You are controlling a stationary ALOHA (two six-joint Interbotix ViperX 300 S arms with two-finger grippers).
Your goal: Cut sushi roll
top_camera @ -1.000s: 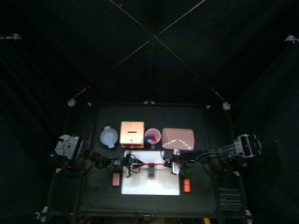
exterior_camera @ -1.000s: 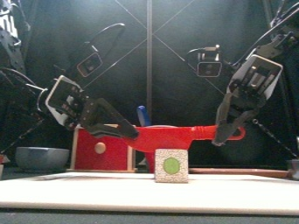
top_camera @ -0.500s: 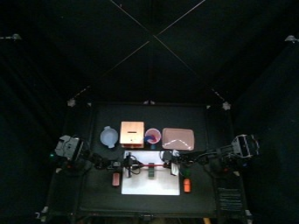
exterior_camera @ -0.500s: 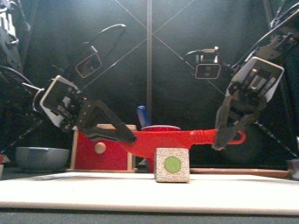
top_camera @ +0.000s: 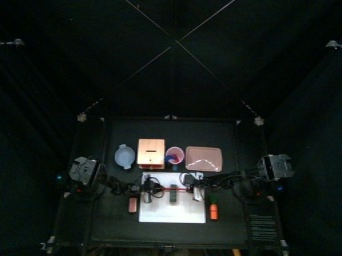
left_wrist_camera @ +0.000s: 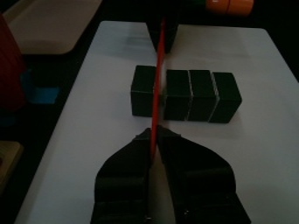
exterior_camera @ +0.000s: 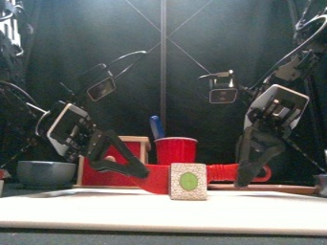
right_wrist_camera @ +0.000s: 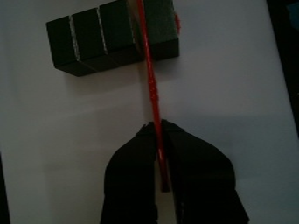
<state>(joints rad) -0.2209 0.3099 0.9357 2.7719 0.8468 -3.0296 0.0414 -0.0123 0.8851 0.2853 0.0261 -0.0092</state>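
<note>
The dark, near-black log-shaped sushi roll [left_wrist_camera: 184, 93] is lying on the white rectangular board [left_wrist_camera: 93, 131], with a thin red blade [right_wrist_camera: 149, 74] down through it, crossing its long axis. Both the left gripper [left_wrist_camera: 156, 162] and right gripper [right_wrist_camera: 163, 157] are clamping this blade, equally near. The front view is showing only the roll's green-centred end [exterior_camera: 189, 180].

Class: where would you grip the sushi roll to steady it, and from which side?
Probably the end of the sushi roll farthest from the red blade, from straight above, jaws across its long sides: it lies flat on the white board, the blade crossing near the other end.
</note>
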